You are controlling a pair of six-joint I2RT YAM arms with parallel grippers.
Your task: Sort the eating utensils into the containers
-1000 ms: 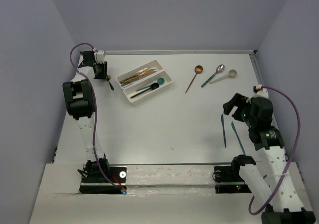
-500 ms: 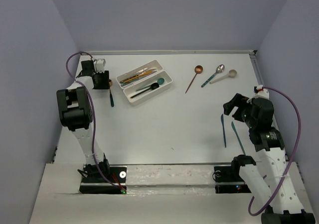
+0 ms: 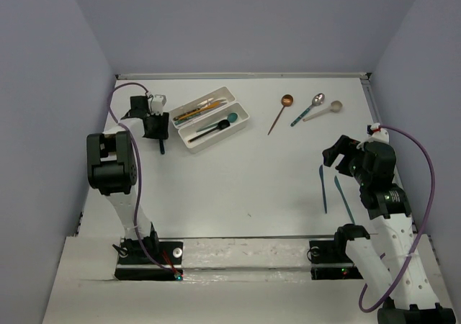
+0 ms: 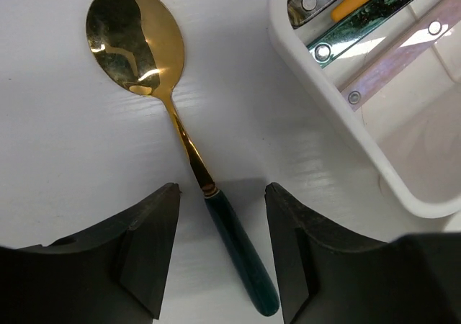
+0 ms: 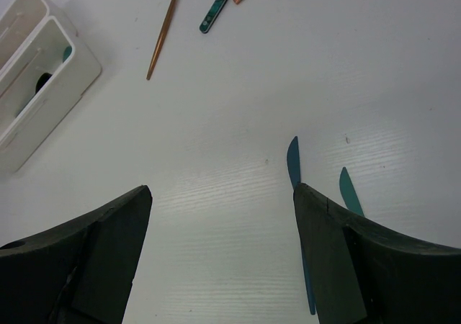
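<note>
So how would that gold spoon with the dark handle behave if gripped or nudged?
The spoon looks like polished metal, so probably stiff, and its glossy finish may slip. It lies flat on the table with a thin neck, likely leaving little height to pinch. Nudged at one end by the left pincer, it would probably pivot rather than roll.

left tool (image 4: 222, 255) parted, right tool (image 5: 222, 259) parted wide
</note>
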